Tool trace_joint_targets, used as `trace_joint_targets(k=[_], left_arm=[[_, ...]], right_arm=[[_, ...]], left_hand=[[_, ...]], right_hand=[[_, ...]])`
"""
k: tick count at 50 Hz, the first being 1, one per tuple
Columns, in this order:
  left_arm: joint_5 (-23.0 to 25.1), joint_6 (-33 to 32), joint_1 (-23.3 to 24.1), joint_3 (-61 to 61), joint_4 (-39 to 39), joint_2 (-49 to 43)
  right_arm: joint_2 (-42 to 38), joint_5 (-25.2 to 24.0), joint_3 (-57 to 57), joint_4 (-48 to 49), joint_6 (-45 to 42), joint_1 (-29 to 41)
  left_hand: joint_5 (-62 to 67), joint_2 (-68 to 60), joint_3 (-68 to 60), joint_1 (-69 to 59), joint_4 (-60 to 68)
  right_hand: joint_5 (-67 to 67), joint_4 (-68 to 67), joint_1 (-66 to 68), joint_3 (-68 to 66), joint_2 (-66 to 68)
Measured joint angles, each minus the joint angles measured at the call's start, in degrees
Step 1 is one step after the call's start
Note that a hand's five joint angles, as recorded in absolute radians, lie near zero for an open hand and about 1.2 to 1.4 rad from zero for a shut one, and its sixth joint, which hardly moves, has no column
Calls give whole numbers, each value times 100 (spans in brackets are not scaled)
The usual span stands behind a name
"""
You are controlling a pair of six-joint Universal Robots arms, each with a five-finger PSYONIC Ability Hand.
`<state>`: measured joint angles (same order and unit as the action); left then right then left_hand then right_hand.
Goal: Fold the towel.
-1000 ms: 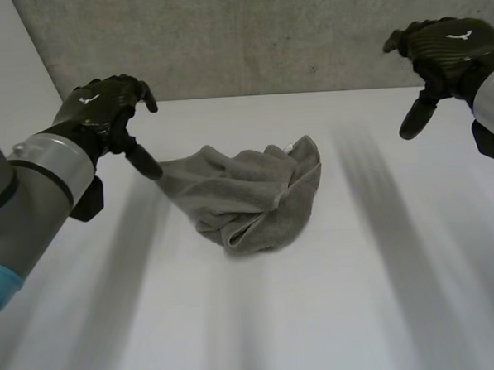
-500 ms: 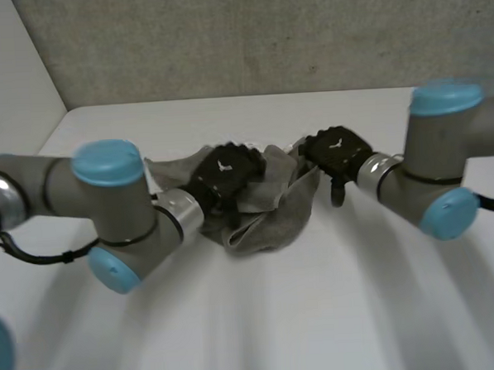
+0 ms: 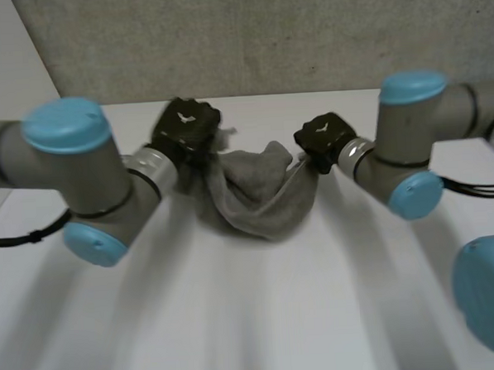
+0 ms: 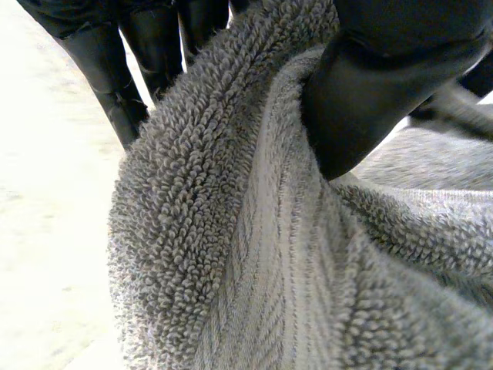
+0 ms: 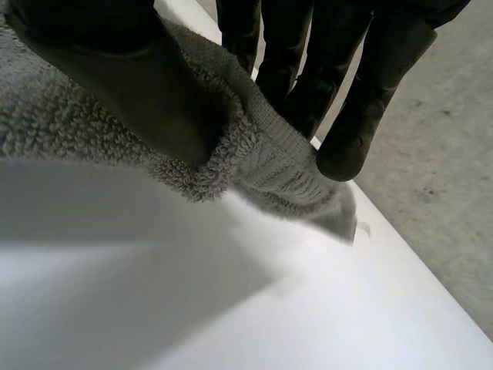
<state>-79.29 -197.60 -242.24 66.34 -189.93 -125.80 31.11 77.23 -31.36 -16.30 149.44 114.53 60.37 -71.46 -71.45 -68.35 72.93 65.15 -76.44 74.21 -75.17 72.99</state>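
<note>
A grey terry towel point(image 3: 260, 193) sags in a crumpled sling over the far middle of the white table point(image 3: 262, 317). My left hand point(image 3: 186, 126) grips its far left edge. In the left wrist view the thumb point(image 4: 370, 100) presses the towel point(image 4: 254, 254) against the fingers point(image 4: 108, 69). My right hand point(image 3: 319, 137) holds the towel's far right corner. In the right wrist view its thumb point(image 5: 131, 85) pinches the hemmed corner point(image 5: 277, 166) against the fingers point(image 5: 377, 85).
A grey concrete wall point(image 3: 256, 35) rises just behind the table's far edge. Both forearms, grey with light-blue caps point(image 3: 61, 124) point(image 3: 412, 85), reach in from the sides. Bare tabletop lies in front of the towel.
Both hands came down from above the table's sides onto the towel, closed on its left edge and right corner, and lifted it into a sagging sling.
</note>
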Motion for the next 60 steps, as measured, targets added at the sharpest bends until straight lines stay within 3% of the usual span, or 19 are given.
trace_joint_targets(k=[14,20,26,33,41,47,53,60], left_arm=[[-21,23,-765,1917,10,1992],[21,64,-885,2179,24,2419],[22,329,-1009,1786,59,2375],[29,810,-1093,730,69,1393],[-114,965,-1093,-1601,-1,-41],[-351,1513,-1120,-2941,-618,-142],[-453,2322,-1172,-2709,-1525,264],[-282,2669,-1272,-1122,-2394,447]], right_arm=[[3439,-755,-2672,-851,-14,-1001],[3847,-812,-2635,-1416,-77,-1119],[3581,-709,-2058,-1606,-111,-1079],[2601,-500,-979,-1579,-213,-948],[898,191,1815,-1268,-700,-605],[363,808,3786,-469,-394,-469],[853,730,3566,-5,296,-446],[1258,-71,1549,-421,103,-439]], left_hand=[[0,0,-17,0,16],[0,0,-19,0,19],[0,0,-19,0,19],[0,0,-19,0,19],[0,0,-22,0,20],[0,0,-23,0,20],[0,-11,-24,0,20],[58,-38,-45,0,20]], right_hand=[[0,-26,1,-52,16],[0,-26,1,-59,16],[0,-26,3,-62,16],[0,-26,4,-62,16],[0,-25,5,-62,16],[2,-26,5,-62,76],[80,-26,5,-113,106],[92,-26,5,-118,129]])
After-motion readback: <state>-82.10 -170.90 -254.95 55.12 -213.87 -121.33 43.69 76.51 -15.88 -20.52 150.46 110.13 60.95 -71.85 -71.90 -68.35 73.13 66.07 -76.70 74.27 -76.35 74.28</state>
